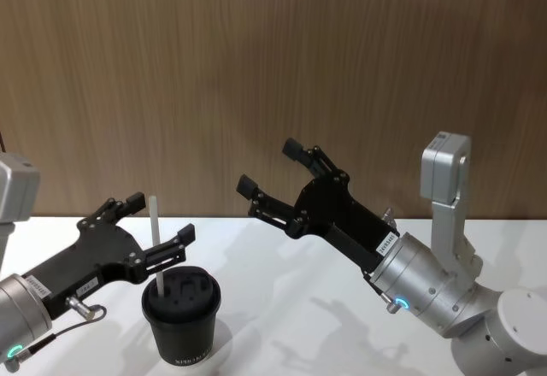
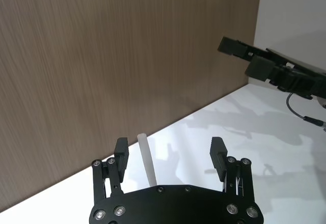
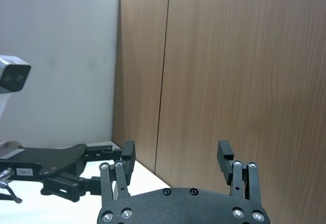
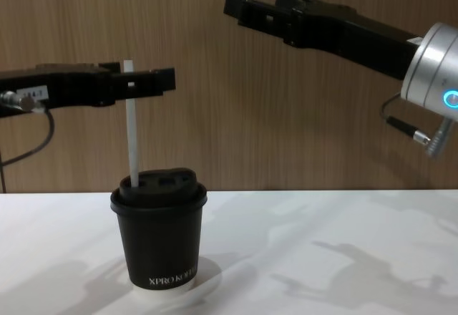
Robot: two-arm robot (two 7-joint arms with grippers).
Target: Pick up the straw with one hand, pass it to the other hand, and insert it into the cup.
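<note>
Black cup point(image 1: 181, 317) upright on the white desk point(image 1: 291, 308), near the front left, white lettering low on its wall, domed lid on. Straw point(image 1: 155, 243) standing nearly upright in the lid, at the lid's left side, top end rising well above the cup.

Left tool point(image 1: 160, 221) level with the straw's upper part, fingers spread to either side of it, released, not pinching; in the left wrist view the straw point(image 2: 147, 159) sits just inside one finger point(image 2: 121, 155), well apart from the other. White label and silver plug on this tool's body, seen in the chest view, where the left tool point(image 4: 136, 80) reaches in from the left.

Right tool point(image 1: 272, 171) raised above the desk, right of the cup and well apart from it, fingers wide, holding nothing. Same tool in the chest view point(image 4: 254, 6), high, pointing left. Brown wood-grain wall point(image 1: 273, 68) behind.
</note>
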